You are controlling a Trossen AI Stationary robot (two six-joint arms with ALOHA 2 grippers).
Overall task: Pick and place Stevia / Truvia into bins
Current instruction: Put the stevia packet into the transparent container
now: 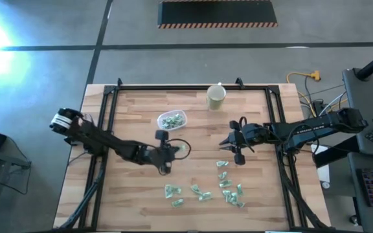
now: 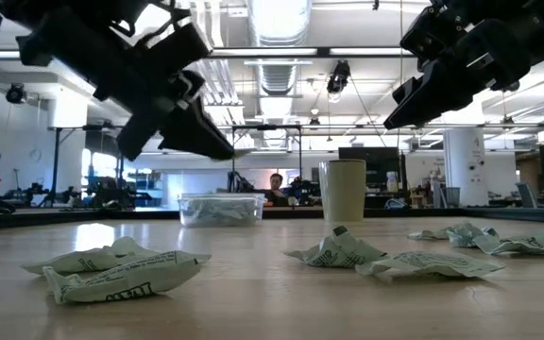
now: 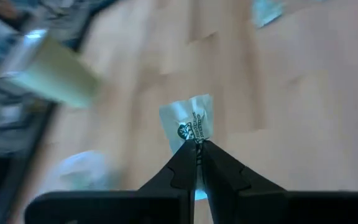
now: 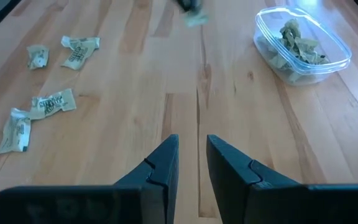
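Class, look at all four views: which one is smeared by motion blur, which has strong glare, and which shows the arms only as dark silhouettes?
Left wrist view: the background is streaked, while the sachet pinched in the left gripper stays readable. High view: white glare washes out the floor at top left. Low view: both arms are backlit silhouettes against bright ceiling lights. Right wrist view: sharp, the clear tub easy to make out.

Left wrist view: cup [image 3: 55, 78] & tub [image 3: 82, 171] blurred.

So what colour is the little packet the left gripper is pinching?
White with dark print, the packet shows best in the left wrist view.
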